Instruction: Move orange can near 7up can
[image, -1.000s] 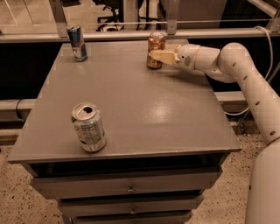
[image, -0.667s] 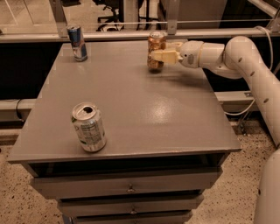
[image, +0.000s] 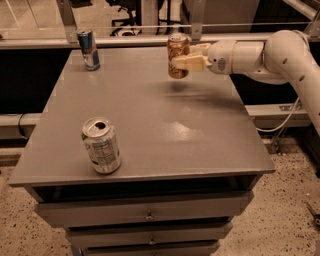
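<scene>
Orange can (image: 177, 46) in gripper (image: 182, 56) over far tabletop (image: 165, 125) — 7up can (image: 101, 145) well apart

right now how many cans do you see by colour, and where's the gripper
orange can: 1, held just above the far side of the table by the gripper
white-and-green 7up can: 1
slim blue-and-silver can: 1
total: 3 cans
</scene>
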